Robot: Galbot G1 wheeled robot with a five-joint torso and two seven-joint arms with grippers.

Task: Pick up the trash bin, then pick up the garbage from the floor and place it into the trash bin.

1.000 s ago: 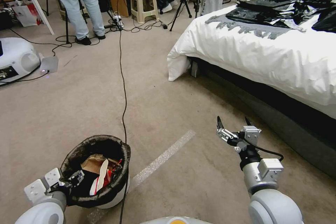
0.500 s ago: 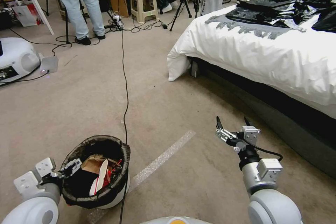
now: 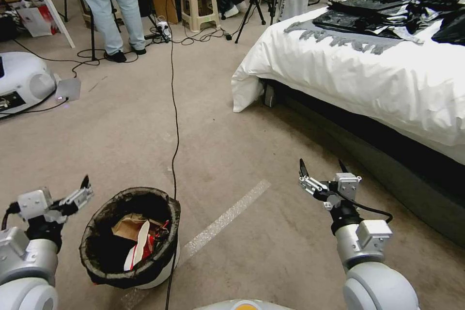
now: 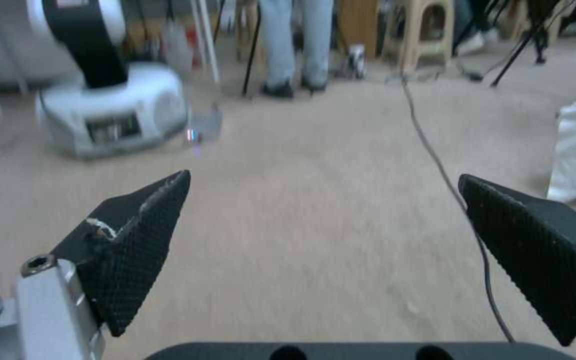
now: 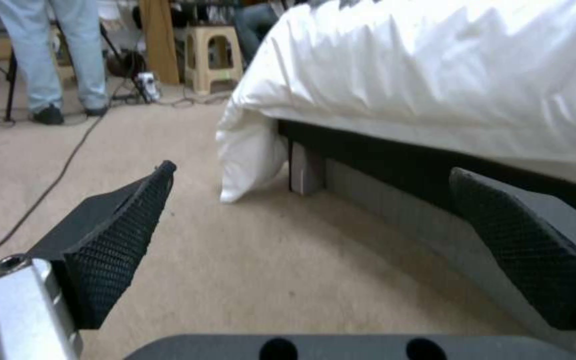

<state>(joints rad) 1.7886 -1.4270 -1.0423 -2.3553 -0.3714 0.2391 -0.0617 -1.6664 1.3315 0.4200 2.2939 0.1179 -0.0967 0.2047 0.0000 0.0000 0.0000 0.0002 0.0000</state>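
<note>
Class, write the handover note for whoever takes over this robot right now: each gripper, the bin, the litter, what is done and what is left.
Left gripper: open, empty, left of the trash bin, not touching it.
Right gripper: open, empty, above bare carpet beside the bed.
Bin stands on the floor beside a black cable.
Done: garbage lies in the bin.
Left: no litter seen on the visible floor; check elsewhere.

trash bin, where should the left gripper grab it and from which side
Probably the rim of the trash bin on its left side, nearest the open left gripper. The bin stands upright with the dark bag folded over a thin rim, so one finger inside and one outside, coming down from above, should pinch it. The black cable hugs the right side.
</note>
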